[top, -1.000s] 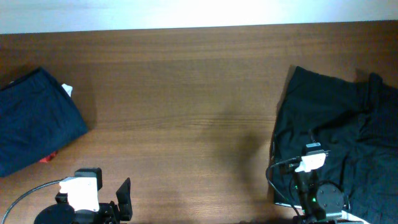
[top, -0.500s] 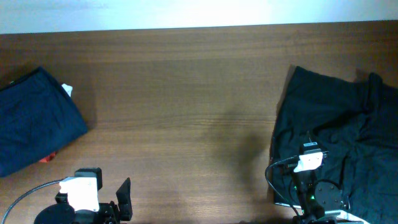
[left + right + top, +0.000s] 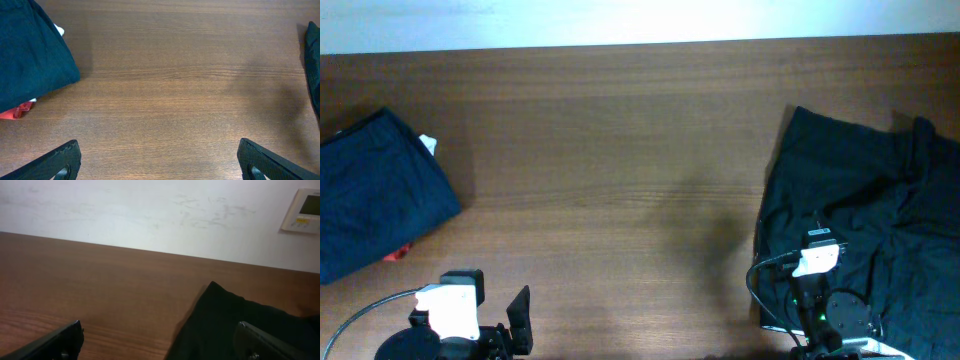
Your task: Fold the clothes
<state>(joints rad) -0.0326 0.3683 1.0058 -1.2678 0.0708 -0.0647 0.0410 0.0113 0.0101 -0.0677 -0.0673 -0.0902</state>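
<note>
Navy blue fabric shorts [image 3: 375, 190] lie folded at the left edge of the brown wood-grain table [image 3: 620, 150]; small white tag [image 3: 428, 145] at their upper right corner; red scrap [image 3: 398, 252] showing at their lower edge; near-black fabric shorts [image 3: 865, 215] rumpled at the right side, well apart from the navy pair; left gripper [image 3: 160, 152] spread wide over bare wood, holding nothing; right gripper [image 3: 160, 332] likewise spread wide and empty, above the near-black cloth's edge.

One shorts pair [image 3: 380, 195] lies at the table's [image 3: 620, 150] left end, another pair [image 3: 870, 190] right
</note>
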